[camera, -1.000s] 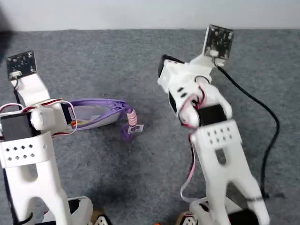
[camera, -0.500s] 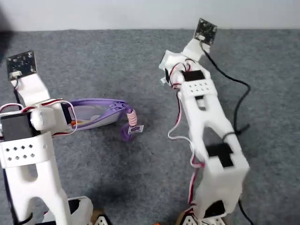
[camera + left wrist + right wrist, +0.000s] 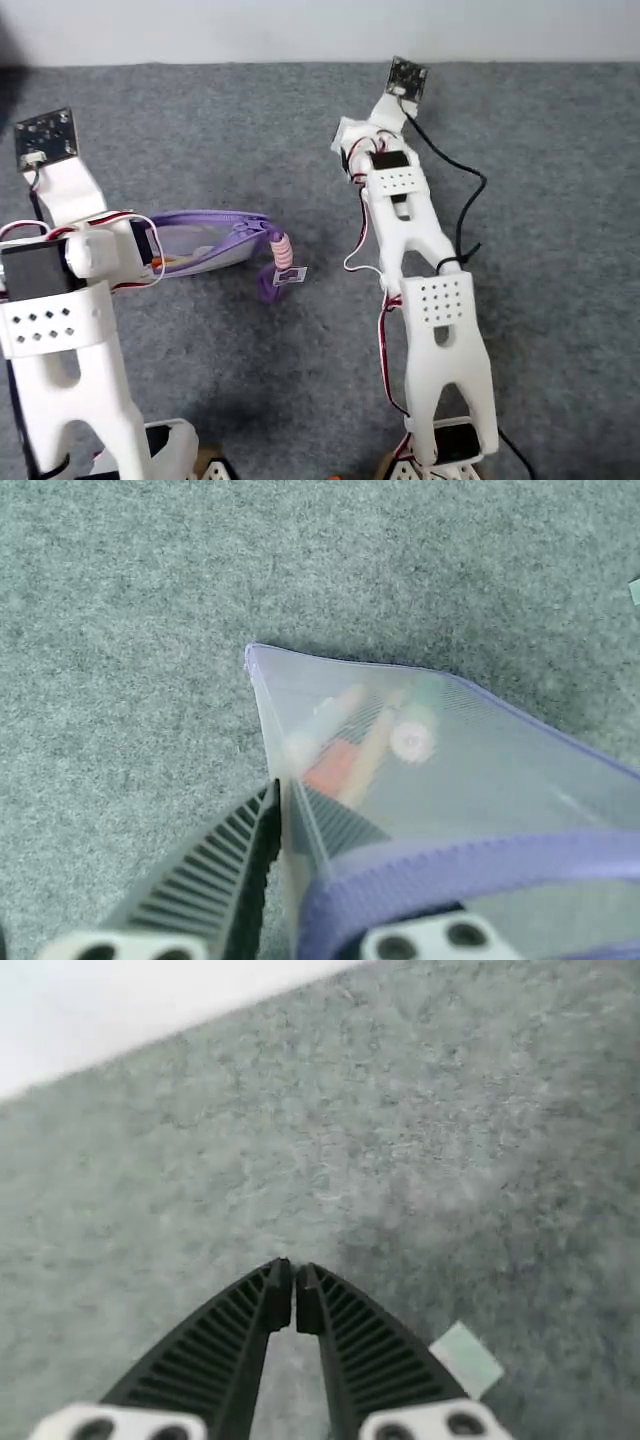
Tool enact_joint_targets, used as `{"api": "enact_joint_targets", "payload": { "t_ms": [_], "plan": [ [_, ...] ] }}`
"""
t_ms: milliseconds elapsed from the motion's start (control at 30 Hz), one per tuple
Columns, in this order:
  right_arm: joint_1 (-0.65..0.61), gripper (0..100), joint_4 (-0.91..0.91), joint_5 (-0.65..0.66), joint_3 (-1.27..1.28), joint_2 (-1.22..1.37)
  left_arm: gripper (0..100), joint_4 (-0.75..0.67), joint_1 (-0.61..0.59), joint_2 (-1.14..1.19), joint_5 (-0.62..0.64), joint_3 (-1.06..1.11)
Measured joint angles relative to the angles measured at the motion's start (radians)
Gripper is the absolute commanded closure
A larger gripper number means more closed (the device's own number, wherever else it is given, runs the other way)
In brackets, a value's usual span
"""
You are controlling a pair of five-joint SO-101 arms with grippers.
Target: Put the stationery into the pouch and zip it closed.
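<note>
My left fingers [image 3: 262, 830] are clamped on the pouch [image 3: 450, 780], its clear wall pinched between them near one corner. Through that wall I can see the stationery [image 3: 365, 742] lying inside, a bundle of pens with pale, orange and green ends. From above, the pouch [image 3: 210, 240] is held up above the grey surface [image 3: 200, 130] just beside my left arm, purple zip edge along its top. The pink coiled pull [image 3: 282, 247] and a small tag [image 3: 291, 274] trail off its end toward my right arm. I cannot tell whether the zip is closed.

My right arm is stretched out toward the far edge of the surface, well apart from the pouch. My right fingers [image 3: 279, 1288] are drawn together, tips almost touching, with nothing between them, low over the surface. A small pale green scrap [image 3: 465, 1358] lies just beside them.
</note>
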Motion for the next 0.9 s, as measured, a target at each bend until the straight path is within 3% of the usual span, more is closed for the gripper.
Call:
{"api": "enact_joint_targets", "payload": {
  "t_ms": [133, 433, 633, 900],
  "plan": [
    [0.009, 99.1, 0.144, 0.011, -0.189, 0.112, 99, 0.000, 0.000, 0.000, 0.000, 0.000],
    [0.075, 99.1, 0.684, 0.017, -0.529, 0.175, 99, 0.000, 0.000, 0.000, 0.000, 0.000],
    [0.075, 99.1, 1.014, 0.120, -0.643, 0.175, 99, 0.000, 0.000, 0.000, 0.000, 0.000],
    [0.074, 98.9, 1.171, 0.230, -0.703, 0.173, 99, 0.000, 0.000, 0.000, 0.000, 0.000]
  ]
}}
